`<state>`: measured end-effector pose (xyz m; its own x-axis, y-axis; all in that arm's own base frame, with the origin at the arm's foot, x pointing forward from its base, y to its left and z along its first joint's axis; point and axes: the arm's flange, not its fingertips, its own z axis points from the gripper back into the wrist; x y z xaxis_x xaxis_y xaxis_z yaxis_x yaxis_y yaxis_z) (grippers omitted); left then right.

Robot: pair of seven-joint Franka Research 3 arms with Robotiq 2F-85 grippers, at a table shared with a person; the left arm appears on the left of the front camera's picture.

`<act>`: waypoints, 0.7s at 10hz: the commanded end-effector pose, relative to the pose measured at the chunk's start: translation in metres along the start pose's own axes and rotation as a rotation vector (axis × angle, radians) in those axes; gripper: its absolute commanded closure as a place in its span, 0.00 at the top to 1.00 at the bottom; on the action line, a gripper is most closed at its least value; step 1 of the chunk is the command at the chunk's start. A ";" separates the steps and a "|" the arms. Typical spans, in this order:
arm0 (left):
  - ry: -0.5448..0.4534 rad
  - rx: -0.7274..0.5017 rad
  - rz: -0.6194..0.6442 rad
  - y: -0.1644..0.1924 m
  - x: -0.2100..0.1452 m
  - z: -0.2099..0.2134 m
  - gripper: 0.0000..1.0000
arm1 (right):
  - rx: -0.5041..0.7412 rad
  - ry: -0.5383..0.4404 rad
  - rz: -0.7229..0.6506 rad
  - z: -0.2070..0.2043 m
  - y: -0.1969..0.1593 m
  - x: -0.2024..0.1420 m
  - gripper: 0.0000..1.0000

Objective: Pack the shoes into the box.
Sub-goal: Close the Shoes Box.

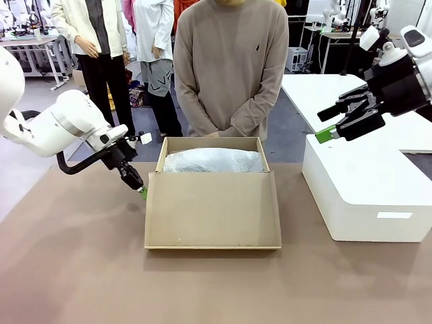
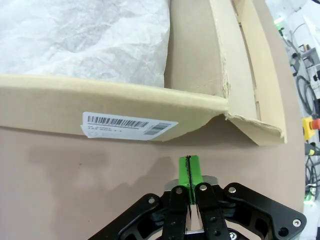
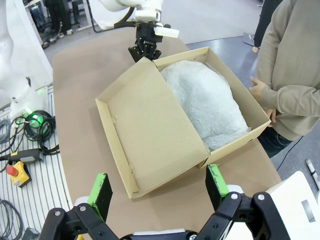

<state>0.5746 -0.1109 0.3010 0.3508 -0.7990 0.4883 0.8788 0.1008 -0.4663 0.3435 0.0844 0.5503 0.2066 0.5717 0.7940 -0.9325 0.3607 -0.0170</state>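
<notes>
The tan cardboard box (image 1: 212,209) stands mid-table, its flap lid (image 3: 150,125) hanging open toward the robot's side. Crinkled white tissue paper (image 1: 212,160) fills the inside and bulges up. The shoes are hidden. My left gripper (image 1: 140,189) is shut on nothing, low over the table just off the box's left front corner. In the left wrist view its green pads (image 2: 190,167) press together, facing the box wall with a barcode label (image 2: 127,125). My right gripper (image 1: 324,123) hangs open, high to the right of the box, and its green pads (image 3: 102,192) frame the box (image 3: 230,135) from above.
A large white block (image 1: 364,196) sits on the table to the right of the box, below my right gripper. A person (image 1: 229,67) stands at the far edge behind the box, hands (image 3: 260,90) folded close to its rim. Cables and an emergency stop button (image 3: 17,172) lie off the table.
</notes>
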 end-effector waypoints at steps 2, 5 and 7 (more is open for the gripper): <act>-0.047 -0.030 -0.018 -0.001 -0.001 -0.009 0.00 | 0.007 -0.036 0.027 -0.004 -0.003 0.000 1.00; -0.074 -0.084 -0.035 -0.001 0.001 -0.018 0.00 | 0.007 -0.036 0.027 -0.004 -0.003 0.000 1.00; -0.086 -0.103 -0.044 -0.003 0.003 -0.022 0.00 | 0.007 -0.036 0.027 -0.004 -0.003 0.000 1.00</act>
<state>0.5663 -0.1291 0.2881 0.3531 -0.7720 0.5285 0.8551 0.0370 -0.5172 0.3435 0.0844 0.5503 0.2066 0.5717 0.7940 -0.9325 0.3607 -0.0170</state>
